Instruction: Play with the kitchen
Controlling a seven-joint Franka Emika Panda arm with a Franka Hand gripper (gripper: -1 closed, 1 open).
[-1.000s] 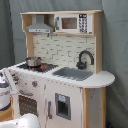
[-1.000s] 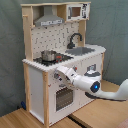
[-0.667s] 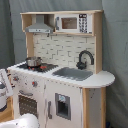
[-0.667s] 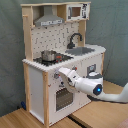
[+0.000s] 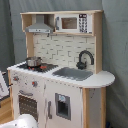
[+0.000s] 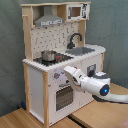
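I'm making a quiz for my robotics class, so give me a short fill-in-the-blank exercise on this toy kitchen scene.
1. The small metal pot stands on the black ____ of the toy kitchen.
2. The black faucet curves over the grey ____.
3. The microwave sits on the top shelf beside the grey ____.
4. In the second exterior view, the gripper reaches toward the kitchen's ____ panel, beside the knobs.

Missing words: stovetop; sink; hood; front
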